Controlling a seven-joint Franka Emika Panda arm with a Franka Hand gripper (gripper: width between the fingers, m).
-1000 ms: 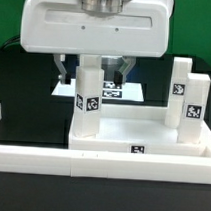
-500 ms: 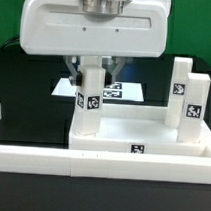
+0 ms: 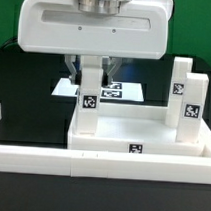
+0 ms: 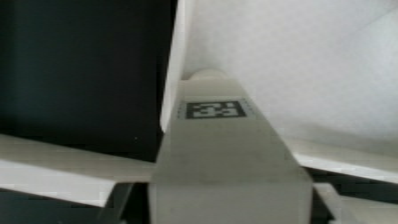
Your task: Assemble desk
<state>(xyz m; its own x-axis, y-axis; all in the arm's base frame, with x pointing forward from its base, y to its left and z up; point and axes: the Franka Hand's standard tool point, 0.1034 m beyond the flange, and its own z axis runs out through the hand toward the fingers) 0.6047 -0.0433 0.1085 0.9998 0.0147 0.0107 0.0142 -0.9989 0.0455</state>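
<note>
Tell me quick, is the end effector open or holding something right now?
End effector: closed on the leg standing at the desk top's corner.

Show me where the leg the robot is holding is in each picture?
Exterior view: the leg stands upright at the desk top's corner on the exterior view's left, between the gripper fingers.
Wrist view: the leg fills the middle, reaching toward the desk top.
Shared landmark: the leg's tag.

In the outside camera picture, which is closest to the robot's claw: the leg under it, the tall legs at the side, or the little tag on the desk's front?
1. Leg, between the gripper fingers.
2. Front tag, on the desk top rim, below.
3. Far legs, exterior view's right.
</note>
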